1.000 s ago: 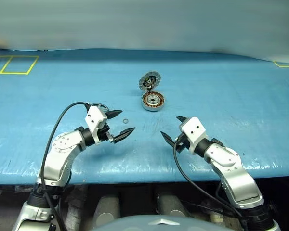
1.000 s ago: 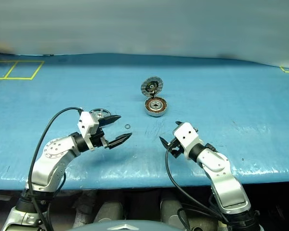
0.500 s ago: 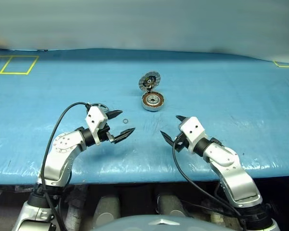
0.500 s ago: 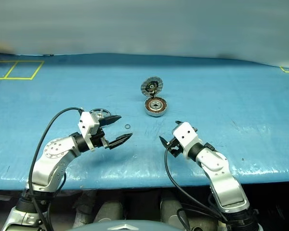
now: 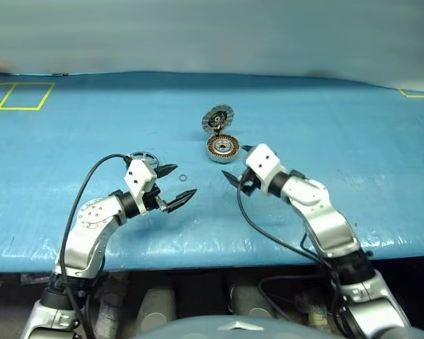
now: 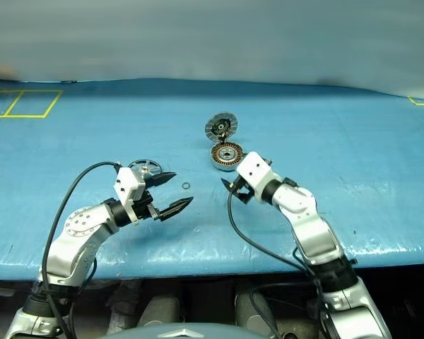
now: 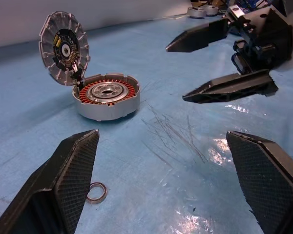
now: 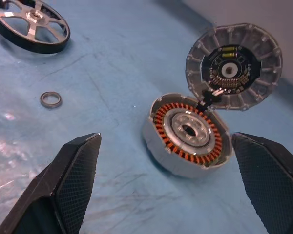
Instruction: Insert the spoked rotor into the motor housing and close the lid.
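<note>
The motor housing sits mid-table with its copper coils showing around a silver centre. Its lid stands hinged upright at the far edge, segmented inner face toward me. The spoked rotor lies flat to the left, just beyond my left gripper, which is open and holds nothing. My right gripper hovers close in front of the housing, a little to its right, open and empty. In the right wrist view the housing lies between and beyond the two fingers.
A tiny loose metal ring lies on the blue table cover between rotor and housing, near my left fingertips. Yellow tape squares mark the far left corner. The table's front edge runs just below both arms.
My right arm has reached forward and leftward, bringing its open gripper up to the housing. The left arm has stayed in place.
</note>
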Action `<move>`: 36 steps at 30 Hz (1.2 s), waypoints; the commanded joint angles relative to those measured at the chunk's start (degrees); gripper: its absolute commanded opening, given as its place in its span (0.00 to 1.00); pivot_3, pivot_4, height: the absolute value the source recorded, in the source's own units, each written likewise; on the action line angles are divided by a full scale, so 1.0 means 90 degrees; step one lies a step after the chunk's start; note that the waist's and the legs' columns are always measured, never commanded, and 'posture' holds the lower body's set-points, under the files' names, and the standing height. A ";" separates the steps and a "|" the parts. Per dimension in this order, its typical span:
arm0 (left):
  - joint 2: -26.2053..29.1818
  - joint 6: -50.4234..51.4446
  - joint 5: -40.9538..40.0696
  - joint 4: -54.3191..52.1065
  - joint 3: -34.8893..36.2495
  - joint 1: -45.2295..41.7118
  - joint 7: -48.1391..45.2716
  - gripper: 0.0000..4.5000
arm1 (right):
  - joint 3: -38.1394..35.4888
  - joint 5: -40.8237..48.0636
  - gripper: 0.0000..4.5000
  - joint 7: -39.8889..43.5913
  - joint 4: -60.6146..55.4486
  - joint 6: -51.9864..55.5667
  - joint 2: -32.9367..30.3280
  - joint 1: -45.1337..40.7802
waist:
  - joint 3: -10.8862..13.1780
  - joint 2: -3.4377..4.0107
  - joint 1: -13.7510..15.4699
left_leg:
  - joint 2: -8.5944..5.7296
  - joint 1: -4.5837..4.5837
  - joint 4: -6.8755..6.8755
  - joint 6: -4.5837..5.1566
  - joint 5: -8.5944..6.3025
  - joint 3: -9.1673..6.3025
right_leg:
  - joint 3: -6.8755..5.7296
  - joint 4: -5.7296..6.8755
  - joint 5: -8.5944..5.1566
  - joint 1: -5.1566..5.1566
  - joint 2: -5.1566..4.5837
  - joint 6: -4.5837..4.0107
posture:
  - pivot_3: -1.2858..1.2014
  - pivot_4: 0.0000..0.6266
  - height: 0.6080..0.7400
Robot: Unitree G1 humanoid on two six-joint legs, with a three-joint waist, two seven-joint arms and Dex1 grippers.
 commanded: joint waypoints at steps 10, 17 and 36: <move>-0.0092 -0.0139 0.0102 -0.0632 0.0124 0.0485 0.0342 1.00 | 0.0941 -0.1024 1.00 0.0723 0.4386 -0.1906 0.0486 -0.2804 | 0.0002 0.0002 -0.0107 | -0.0002 -0.0005 -0.0015 0.0003 -0.0002 0.0002 | 0.0000 -0.0006 0.0001 -0.0009 -0.0007 -0.0004 | 0.52 0.24 1.00; -0.0054 -0.0091 0.0106 -0.0886 0.0195 0.0786 0.0508 1.00 | 0.1219 -0.1414 1.00 0.1315 0.6195 -0.2570 0.0799 -0.3736 | 0.0004 0.0005 -0.0155 | -0.0005 -0.0004 -0.0025 0.0004 -0.0003 0.0001 | -0.0001 -0.0008 0.0002 -0.0010 -0.0012 -0.0005 | 0.52 0.24 1.00; -0.0171 -0.0143 0.0207 -0.0798 0.0054 0.0814 0.0682 1.00 | 0.1142 -0.1747 1.00 0.1870 0.7037 -0.2621 0.0730 -0.4070 | 0.0007 0.0010 -0.0209 | -0.0006 -0.0002 -0.0026 0.0003 -0.0002 -0.0003 | -0.0001 -0.0002 0.0002 -0.0009 -0.0013 -0.0005 | 0.52 0.24 1.00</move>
